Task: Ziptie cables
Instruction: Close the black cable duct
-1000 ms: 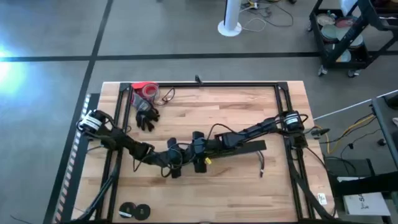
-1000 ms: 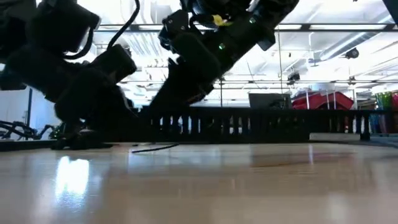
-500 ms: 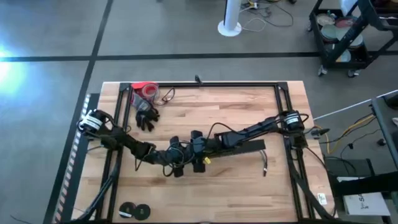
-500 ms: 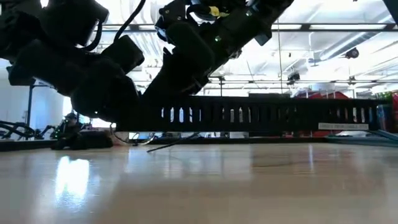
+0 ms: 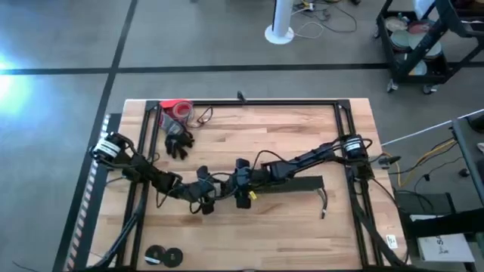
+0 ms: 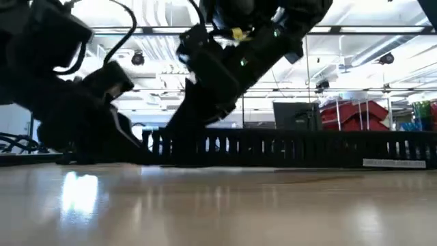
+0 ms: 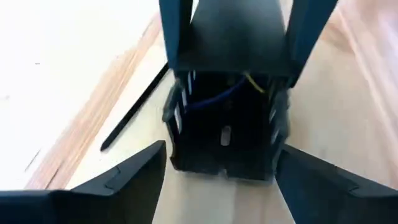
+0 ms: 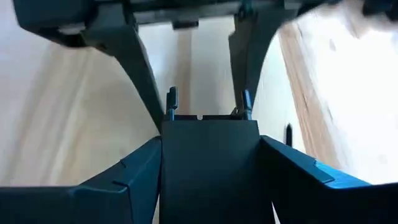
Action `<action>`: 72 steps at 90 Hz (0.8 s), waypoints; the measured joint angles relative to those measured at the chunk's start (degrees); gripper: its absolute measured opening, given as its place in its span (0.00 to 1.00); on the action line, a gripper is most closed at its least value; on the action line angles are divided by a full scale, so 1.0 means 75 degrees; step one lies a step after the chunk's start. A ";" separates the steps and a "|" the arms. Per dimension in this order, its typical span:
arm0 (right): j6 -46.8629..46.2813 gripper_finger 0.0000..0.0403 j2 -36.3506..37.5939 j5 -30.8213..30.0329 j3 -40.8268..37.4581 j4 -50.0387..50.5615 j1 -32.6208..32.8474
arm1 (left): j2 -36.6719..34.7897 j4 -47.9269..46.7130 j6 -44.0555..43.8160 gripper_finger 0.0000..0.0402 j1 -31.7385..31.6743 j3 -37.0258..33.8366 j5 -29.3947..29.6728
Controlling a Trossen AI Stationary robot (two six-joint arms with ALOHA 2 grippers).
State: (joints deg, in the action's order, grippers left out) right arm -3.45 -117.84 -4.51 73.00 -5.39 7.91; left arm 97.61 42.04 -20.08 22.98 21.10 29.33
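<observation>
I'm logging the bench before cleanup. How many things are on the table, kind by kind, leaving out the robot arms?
Slotted black bar, held in the right gripper: 1
Black round rolls: 2
Red item: 1
Black glove-like clump: 1
Clear tape roll: 1
Cables: at least 1
Total: at least 7

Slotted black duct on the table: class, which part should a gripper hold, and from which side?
Take the slotted duct across its two long side walls, from above: it is long, with flat parallel walls. The right gripper clamps it so; the left gripper faces its open end.
</observation>
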 joint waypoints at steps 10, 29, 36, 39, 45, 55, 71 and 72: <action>-0.0083 0.54 -0.0174 0.0021 0.0011 -0.0246 -0.0004 | 0.0351 0.0305 0.0221 0.62 -0.0017 0.0014 0.0095; -0.0193 0.55 -0.0213 0.0163 -0.0009 -0.0358 -0.0010 | 0.1184 0.0835 0.0414 0.55 -0.0014 0.0128 0.0187; -0.0197 0.55 -0.0219 0.0174 -0.0015 -0.0464 -0.0010 | 0.1376 0.0948 0.0381 0.55 -0.0014 0.0131 0.0203; -0.0195 0.54 -0.0222 0.0180 -0.0018 -0.0477 -0.0010 | 0.1414 0.0997 0.0369 0.56 -0.0011 0.0136 0.0235; -0.0196 0.54 -0.0275 0.0177 -0.0021 -0.0584 -0.0010 | 0.1459 0.1010 0.0330 0.57 -0.0011 0.0140 0.0248; -0.0202 0.54 -0.0334 0.0180 -0.0021 -0.0699 -0.0010 | 0.1467 0.1029 0.0365 0.58 -0.0011 0.0140 0.0258; -0.0233 0.56 -0.0411 0.0186 -0.0021 -0.0999 -0.0010 | 0.1468 0.1064 0.0409 0.56 -0.0011 0.0134 0.0304; -0.0231 0.55 -0.0411 0.0187 -0.0021 -0.0998 -0.0010 | 0.1469 0.1064 0.0409 0.56 -0.0011 0.0134 0.0304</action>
State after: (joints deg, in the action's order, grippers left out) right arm -5.18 -120.92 -3.11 72.84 -12.88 7.84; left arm 108.63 50.02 -17.02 22.90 22.11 31.62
